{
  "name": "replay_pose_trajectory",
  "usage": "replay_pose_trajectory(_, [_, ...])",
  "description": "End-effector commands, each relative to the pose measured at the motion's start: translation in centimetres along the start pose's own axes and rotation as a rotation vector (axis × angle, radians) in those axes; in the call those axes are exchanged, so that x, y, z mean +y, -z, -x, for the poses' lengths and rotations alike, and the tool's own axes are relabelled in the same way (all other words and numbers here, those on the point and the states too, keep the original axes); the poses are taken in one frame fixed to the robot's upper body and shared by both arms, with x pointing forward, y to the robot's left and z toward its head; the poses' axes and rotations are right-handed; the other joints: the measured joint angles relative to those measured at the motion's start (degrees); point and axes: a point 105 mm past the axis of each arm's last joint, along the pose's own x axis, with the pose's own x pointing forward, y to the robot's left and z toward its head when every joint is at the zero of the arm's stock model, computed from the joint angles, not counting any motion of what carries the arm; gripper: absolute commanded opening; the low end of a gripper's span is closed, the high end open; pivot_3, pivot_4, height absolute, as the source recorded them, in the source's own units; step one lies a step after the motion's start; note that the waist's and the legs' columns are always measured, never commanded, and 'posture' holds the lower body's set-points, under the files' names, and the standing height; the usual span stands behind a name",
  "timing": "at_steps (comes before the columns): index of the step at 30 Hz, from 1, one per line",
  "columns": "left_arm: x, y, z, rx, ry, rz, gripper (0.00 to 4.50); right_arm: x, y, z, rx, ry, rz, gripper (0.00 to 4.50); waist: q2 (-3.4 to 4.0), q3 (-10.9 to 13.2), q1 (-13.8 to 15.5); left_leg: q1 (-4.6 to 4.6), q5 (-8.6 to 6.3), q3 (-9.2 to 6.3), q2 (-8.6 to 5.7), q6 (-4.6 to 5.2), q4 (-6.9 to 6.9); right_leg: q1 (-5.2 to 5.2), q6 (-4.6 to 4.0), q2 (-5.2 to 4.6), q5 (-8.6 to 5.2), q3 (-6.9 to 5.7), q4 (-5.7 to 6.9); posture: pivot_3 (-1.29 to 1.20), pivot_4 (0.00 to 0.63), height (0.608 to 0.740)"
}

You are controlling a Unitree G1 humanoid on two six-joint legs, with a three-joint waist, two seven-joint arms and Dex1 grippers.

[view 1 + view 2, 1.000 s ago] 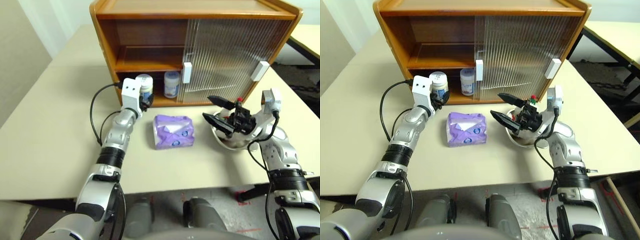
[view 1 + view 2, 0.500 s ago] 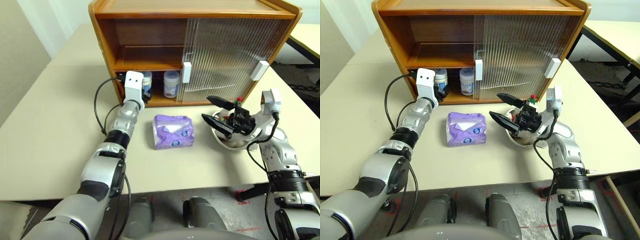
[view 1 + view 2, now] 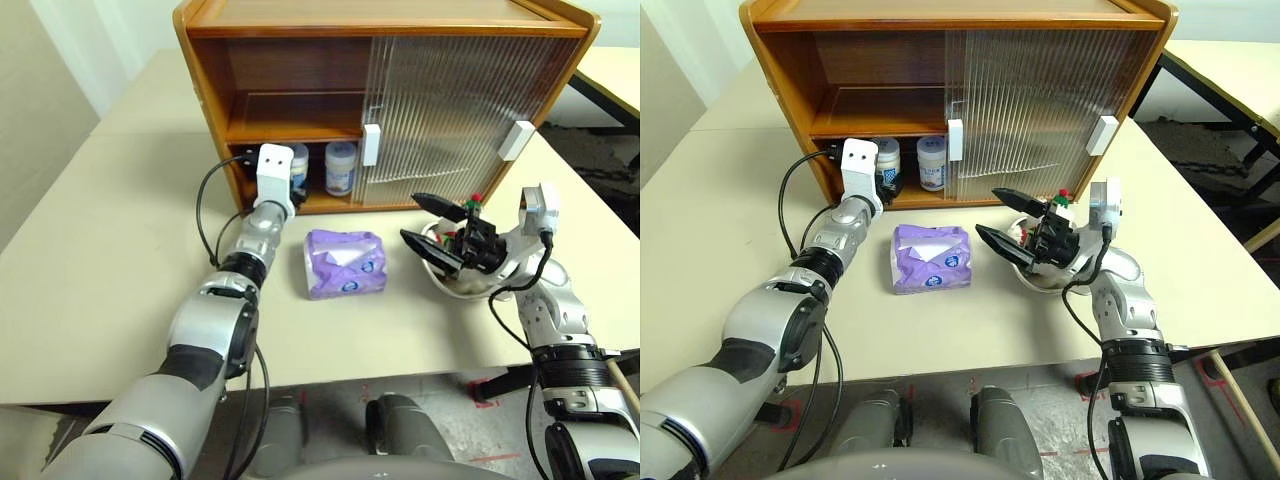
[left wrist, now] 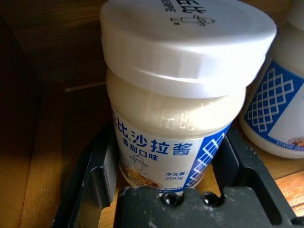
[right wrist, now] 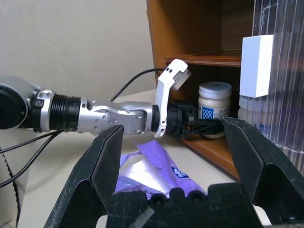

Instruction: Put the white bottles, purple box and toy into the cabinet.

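**Second bottle carried into the lower shelf; release pending**

Head views: over the last second the left gripper (image 3: 290, 183) has gone from just outside the large orange-brown wooden cabinet (image 3: 300, 20) to inside its open lower-left bay. It carries a squat white plastic bottle with smooth lid (image 3: 886, 158), now beside the matching second white bottle (image 3: 342, 167) already on that shelf. The soft lavender tissue box (image 3: 346, 263) lies untouched on the table, near the cabinet front. The right gripper (image 3: 433, 222) hovers unmoved, fingers spread, over the round metal bowl (image 3: 452, 288) holding the plush toy (image 3: 1060, 200), right of the box.

Left wrist view: both black fingers (image 4: 97, 175) clamp the bottle's labelled body.

Right wrist view: right fingers (image 5: 105, 156) wide apart, nothing between.

Judgement: bottles nearly done; box and toy remain.
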Motion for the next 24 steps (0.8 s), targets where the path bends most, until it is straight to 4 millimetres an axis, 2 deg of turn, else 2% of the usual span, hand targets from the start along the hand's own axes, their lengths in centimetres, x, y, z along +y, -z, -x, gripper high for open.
replay_pose_trajectory(1, [-0.2, -0.8, -0.2, -0.020, -0.003, -0.007, 3.06, 0.2, -0.1, 0.2, 0.014, -0.014, 0.010, 4.50, 0.00, 0.0, -0.3, 0.00, 0.00, -0.01, -0.01, 0.00, 0.00, 0.00, 0.00, 0.00, 0.00, 0.00, 0.00, -0.04, 0.000, 0.740])
replay_pose_trajectory(8, [0.6, -0.3, 0.0, -0.017, -0.030, -0.010, 3.06, 0.4, 0.3, 1.0, 0.031, 0.005, 0.004, 4.50, -0.02, 0.0, -1.3, 0.00, -0.01, -0.12, -0.05, -0.01, 0.01, 0.01, 0.03, -0.08, 0.01, 0.00, 0.03, -0.05, 0.000, 0.740])
replay_pose_trajectory(9, [0.6, -0.2, 0.0, -0.014, -0.028, -0.010, 3.79, 0.5, 0.3, 1.1, 0.034, 0.007, 0.003, 4.50, -0.02, 0.0, -1.4, 0.00, -0.01, -0.12, -0.07, -0.02, 0.01, 0.01, 0.04, -0.08, 0.02, 0.00, 0.04, -0.05, 0.000, 0.740])
replay_pose_trajectory(11, [0.6, 0.0, 0.0, -0.008, -0.023, -0.005, 4.44, 0.4, 0.4, 1.3, 0.039, 0.010, 0.005, 4.50, -0.02, 0.0, -1.7, 0.01, -0.01, -0.12, -0.08, -0.02, 0.02, 0.01, 0.07, -0.10, 0.03, 0.02, 0.05, -0.05, 0.000, 0.740])
replay_pose_trajectory(20, [0.6, -0.2, 0.3, -0.053, 0.006, 0.002, 4.47, 0.3, 0.7, 0.9, 0.050, -0.001, 0.007, 4.50, -0.03, -0.1, -2.6, 0.03, 0.02, -0.27, -0.13, -0.04, 0.09, 0.06, 0.14, -0.12, 0.08, 0.02, 0.16, -0.03, 0.000, 0.740])
replay_pose_trajectory(24, [0.5, 0.5, 0.9, -0.070, 0.069, 0.003, 4.47, 0.5, 1.0, 0.7, 0.052, -0.013, -0.003, 4.50, 0.04, -0.2, -2.6, 0.04, 0.03, -0.30, -0.12, -0.04, 0.09, 0.06, 0.14, -0.12, 0.07, 0.03, 0.21, -0.02, 0.000, 0.740])
